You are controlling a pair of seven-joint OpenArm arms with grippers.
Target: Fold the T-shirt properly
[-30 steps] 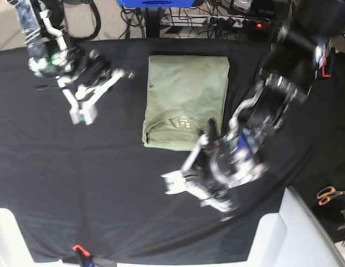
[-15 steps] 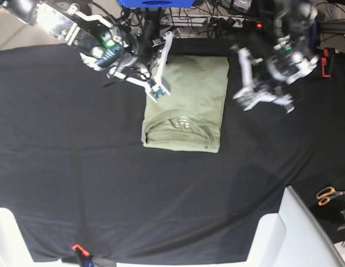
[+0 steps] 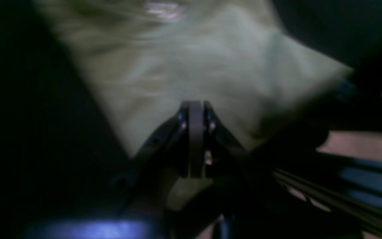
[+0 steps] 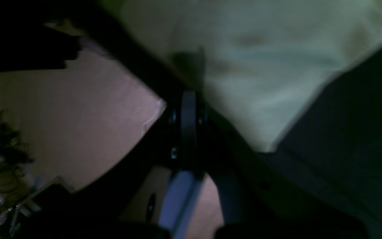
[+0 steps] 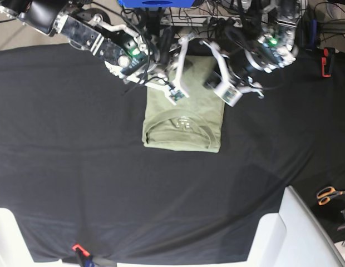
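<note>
The pale green T-shirt (image 5: 186,114) lies folded into a rectangle on the black cloth (image 5: 78,156), neckline and white label toward the near edge. Both arms reach in from the far side over its far corners. My right gripper (image 5: 171,78) is over the far left corner, and my left gripper (image 5: 214,82) is over the far right corner. In the left wrist view the left gripper (image 3: 196,104) is shut above the blurred T-shirt (image 3: 194,59). In the right wrist view the right gripper (image 4: 188,94) is shut at the edge of the T-shirt (image 4: 270,59). No cloth shows between either pair of jaws.
Orange-handled scissors (image 5: 328,194) lie off the cloth at the right edge. White table parts (image 5: 284,228) frame the near right corner. Cables and a power strip (image 5: 239,22) run behind the far edge. A red piece (image 5: 326,61) sits at the far right.
Both arms have swung in to the shirt's far corners: the left arm from the near right of the shirt, the right arm from the far left. The shirt has not shifted.
</note>
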